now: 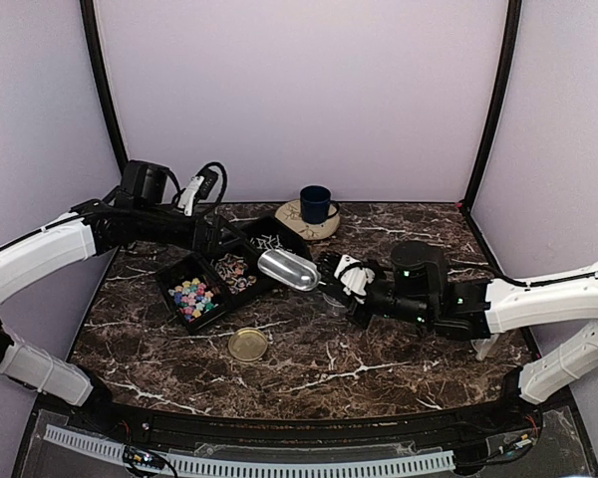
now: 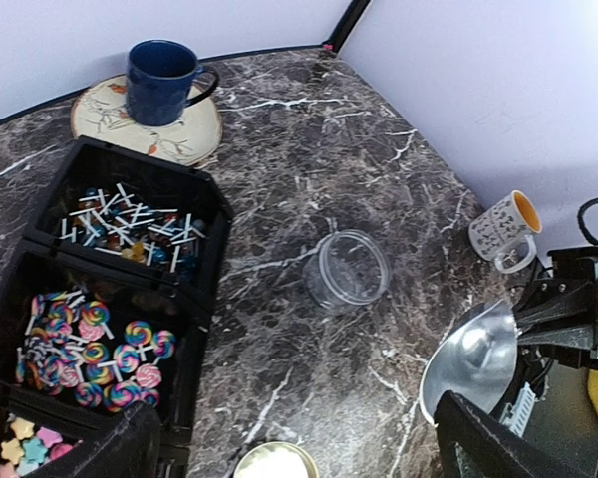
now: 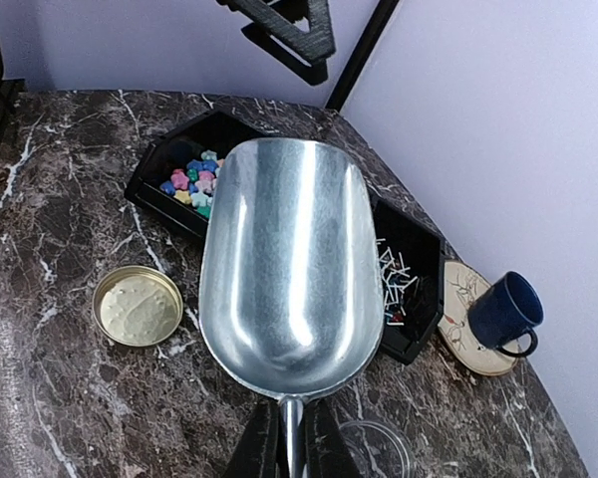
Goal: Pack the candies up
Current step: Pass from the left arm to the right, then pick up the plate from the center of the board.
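Right side: my right gripper (image 3: 287, 444) is clamped on the thin handle of the metal scoop (image 3: 284, 269). The bowl points toward the black tray (image 3: 154, 164) and carries nothing.

Left side: my left gripper (image 2: 294, 438) hangs over the tray's near edge with its jaws wide apart and nothing between them.

The candies (image 2: 90, 354) all lie in the tray's three compartments:
- pastel stars at one end
- swirled sweets on short white sticks in the middle
- small dark, round lollipops on white sticks at the far end, nearest the mug

Handling, as I judge it: each piece is tiny, light, hard and loose, and a pile would scatter or slip under a pinch. They are better taken with the scoop's lip pushed under the heap.

The clear jar (image 2: 349, 269) stands open just beside the tray. Its gold lid (image 3: 138, 307) lies apart on the table.
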